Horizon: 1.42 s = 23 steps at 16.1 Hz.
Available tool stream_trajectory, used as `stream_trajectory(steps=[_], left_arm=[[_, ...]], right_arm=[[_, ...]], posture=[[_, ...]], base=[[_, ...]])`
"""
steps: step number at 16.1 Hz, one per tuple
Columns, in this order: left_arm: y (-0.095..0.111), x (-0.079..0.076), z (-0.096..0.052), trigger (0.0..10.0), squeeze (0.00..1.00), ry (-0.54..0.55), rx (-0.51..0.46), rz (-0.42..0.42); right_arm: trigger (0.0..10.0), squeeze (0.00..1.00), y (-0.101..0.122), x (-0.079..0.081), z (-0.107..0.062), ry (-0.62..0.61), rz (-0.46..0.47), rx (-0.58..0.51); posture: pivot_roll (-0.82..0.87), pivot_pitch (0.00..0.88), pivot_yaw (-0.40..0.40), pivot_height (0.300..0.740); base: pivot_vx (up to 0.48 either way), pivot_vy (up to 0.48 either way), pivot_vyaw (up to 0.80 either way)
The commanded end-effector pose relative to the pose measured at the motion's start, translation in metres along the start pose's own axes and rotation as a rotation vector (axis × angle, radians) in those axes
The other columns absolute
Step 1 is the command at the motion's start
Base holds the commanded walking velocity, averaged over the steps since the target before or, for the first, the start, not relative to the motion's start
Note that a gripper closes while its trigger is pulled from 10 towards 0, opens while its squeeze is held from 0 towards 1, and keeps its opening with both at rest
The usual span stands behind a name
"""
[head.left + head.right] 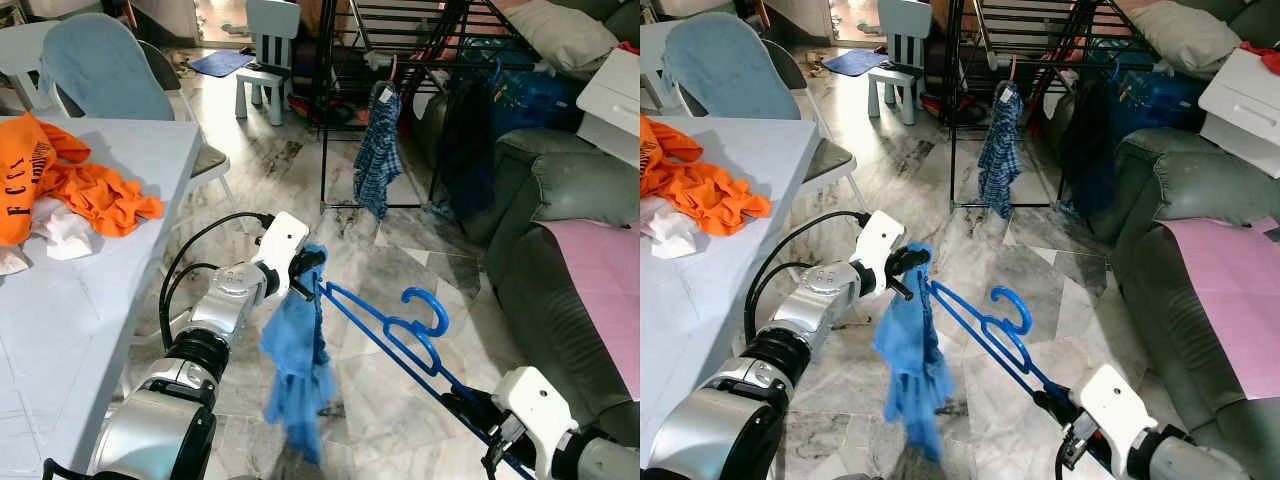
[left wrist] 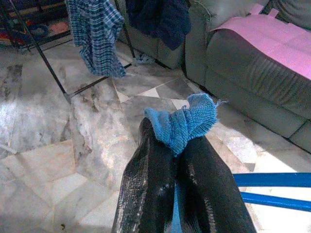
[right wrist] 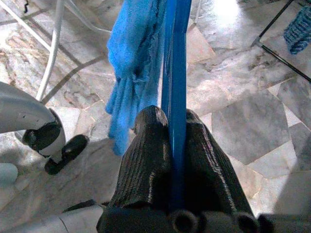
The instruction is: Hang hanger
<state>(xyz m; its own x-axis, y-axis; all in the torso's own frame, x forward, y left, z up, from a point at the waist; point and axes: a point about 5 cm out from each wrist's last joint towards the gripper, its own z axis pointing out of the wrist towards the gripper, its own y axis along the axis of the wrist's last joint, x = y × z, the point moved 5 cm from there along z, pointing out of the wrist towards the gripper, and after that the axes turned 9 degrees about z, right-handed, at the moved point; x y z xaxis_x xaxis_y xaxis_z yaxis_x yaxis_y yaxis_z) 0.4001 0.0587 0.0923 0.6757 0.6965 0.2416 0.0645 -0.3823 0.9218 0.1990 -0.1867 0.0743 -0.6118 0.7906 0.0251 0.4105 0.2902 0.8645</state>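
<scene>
Starting at the robot's left, a pale tabletop (image 1: 90,300) carries a crumpled orange garment (image 1: 70,185) that plays no part here. Just right of it the left gripper (image 1: 308,272) is pinched tight on a bunched corner of the blue cloth (image 1: 298,385), which hangs down from that pinch toward the marble floor (image 1: 400,270). The left wrist view shows only a small tuft of fabric poking past the fingertips (image 2: 160,160), so the hold looks shallow; a tug from the other arm could pull the cloth free and drop it.

The blue hanger (image 1: 395,335) runs slanting from the cloth's top edge down to the right gripper (image 1: 470,408), whose fingers are clamped on one thin arm of it, far from the hook (image 1: 428,310). Held partway along its arm like that, the hanger can twist in the grip, and the hook may turn away from whatever rail it must catch.

Farther back and well apart stands the dark drying rack (image 1: 400,60) with a checked garment (image 1: 377,150) already on it, beside a grey sofa (image 1: 560,250). Reaching it likely means walking with both arms joined through cloth and hanger; uneven arm motion could strip the cloth off, or the dangling fabric could snag on the rack's legs.
</scene>
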Motion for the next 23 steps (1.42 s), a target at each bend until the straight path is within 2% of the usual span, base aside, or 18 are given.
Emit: stream_trajectory(steps=[1, 4, 8, 11, 17, 20, 23], left_arm=[[0.017, 0.001, 0.002, 10.0, 0.0, -0.013, -0.043, 0.033], [0.019, -0.003, 0.002, 10.0, 0.0, -0.039, -0.056, 0.043], [0.002, 0.008, -0.001, 10.0, 0.0, 0.015, 0.028, 0.102], [-0.002, 0.011, -0.001, 10.0, 0.0, 0.046, 0.049, 0.123], [-0.001, 0.005, 0.0, 10.0, 0.0, 0.016, 0.042, 0.13], [-0.002, 0.007, -0.003, 10.0, 0.0, -0.004, 0.034, 0.14], [-0.003, 0.007, -0.003, 10.0, 0.0, -0.007, 0.036, 0.141]], right_arm=[[10.0, 0.0, 0.006, -0.003, -0.002, -0.005, -0.02, -0.01], [10.0, 0.0, 0.007, -0.007, 0.0, -0.014, -0.026, -0.011], [10.0, 0.0, 0.011, -0.01, -0.007, -0.018, -0.037, -0.006], [10.0, 0.0, 0.009, -0.006, -0.012, 0.014, -0.024, 0.016], [10.0, 0.0, 0.008, -0.004, -0.009, 0.018, -0.025, 0.019], [10.0, 0.0, 0.013, -0.014, -0.007, -0.017, -0.052, 0.005], [10.0, 0.0, 0.014, -0.016, -0.006, -0.019, -0.06, 0.003]], posture=[[0.01, 0.0, -0.053, 0.74], [0.02, 0.0, -0.058, 0.74], [0.01, 0.0, -0.057, 0.74], [0.01, 0.0, -0.055, 0.74], [0.01, 0.0, -0.053, 0.74], [0.01, 0.0, -0.057, 0.74], [0.01, 0.0, -0.058, 0.74]], base=[[0.0, 0.0, 0.0], [0.0, 0.0, 0.0], [0.0, 0.0, 0.0], [0.0, 0.0, 0.0], [0.0, 0.0, 0.0], [0.0, 0.0, 0.0], [0.0, 0.0, 0.0]])
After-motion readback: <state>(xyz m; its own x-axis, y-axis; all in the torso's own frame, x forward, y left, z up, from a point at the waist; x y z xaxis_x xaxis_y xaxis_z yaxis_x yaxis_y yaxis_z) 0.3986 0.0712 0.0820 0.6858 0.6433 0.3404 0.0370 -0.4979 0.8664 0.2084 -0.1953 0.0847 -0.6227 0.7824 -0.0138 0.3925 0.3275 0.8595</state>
